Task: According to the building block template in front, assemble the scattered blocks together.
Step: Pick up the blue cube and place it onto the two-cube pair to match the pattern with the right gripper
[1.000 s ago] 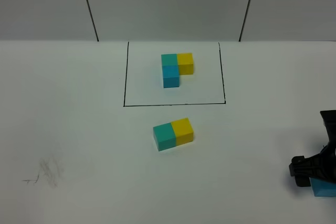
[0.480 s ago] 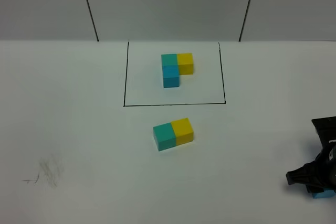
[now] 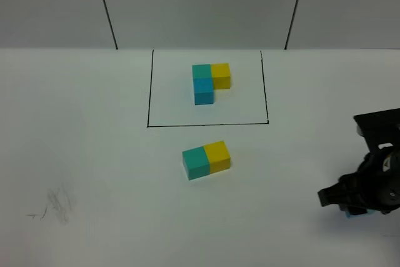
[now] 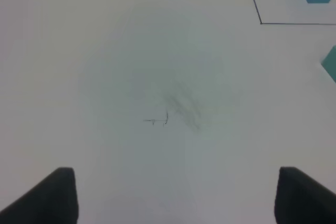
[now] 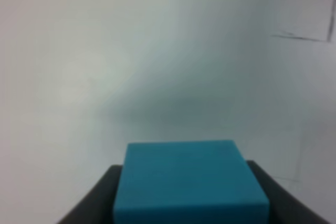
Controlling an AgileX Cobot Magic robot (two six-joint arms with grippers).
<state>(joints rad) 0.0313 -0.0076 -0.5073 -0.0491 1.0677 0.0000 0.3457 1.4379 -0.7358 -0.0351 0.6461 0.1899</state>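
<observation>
Right claw (image 3: 353, 204) clamped on sky-blue cube (image 5: 189, 182). Best: carry level, set flush against near face of teal cube (image 3: 196, 162), per template (image 3: 209, 82); avoid nudging yellow cube (image 3: 217, 156). Left claw (image 4: 176, 198) wide, empty.

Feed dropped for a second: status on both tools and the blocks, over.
Right tool shut on sky-blue cube. Left tool open, empty. Teal-green cube and yellow cube joined, near template. Nothing in the way.

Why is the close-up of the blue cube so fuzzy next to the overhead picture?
Right wrist view: the sky-blue cube sits close to the lens, soft-edged, a dim shadow on the table beyond. Exterior high view: even light, crisp edges on the template.
</observation>
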